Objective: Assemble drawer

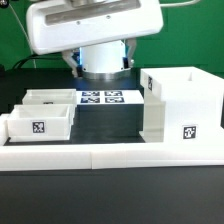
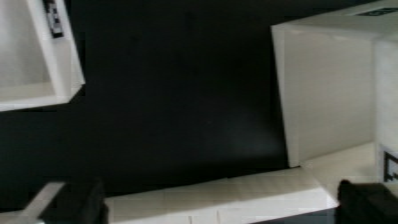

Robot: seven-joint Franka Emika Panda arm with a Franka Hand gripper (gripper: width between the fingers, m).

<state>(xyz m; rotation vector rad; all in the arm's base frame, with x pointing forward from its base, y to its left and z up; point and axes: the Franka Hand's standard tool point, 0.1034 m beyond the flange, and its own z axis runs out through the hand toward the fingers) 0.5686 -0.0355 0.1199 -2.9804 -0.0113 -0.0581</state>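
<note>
The fingers (image 2: 75, 200) are spread wide with nothing between them, above the black tabletop (image 2: 178, 110) and near the low white border wall (image 2: 214, 188). The drawer's tall box (image 1: 185, 110) stands at the exterior view's right with its open side upward. The nearer tray (image 1: 40, 127) and the farther tray (image 1: 48, 99) sit close together at that view's left, with the marker board (image 1: 100, 98) lying between trays and box.

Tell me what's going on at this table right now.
Nothing is joined yet. The arm hangs over the black table, its end effector open and empty. A shallow tray and a second tray behind it sit at the exterior view's left. The tall open box stands apart at the right, with the marker board between.
</note>
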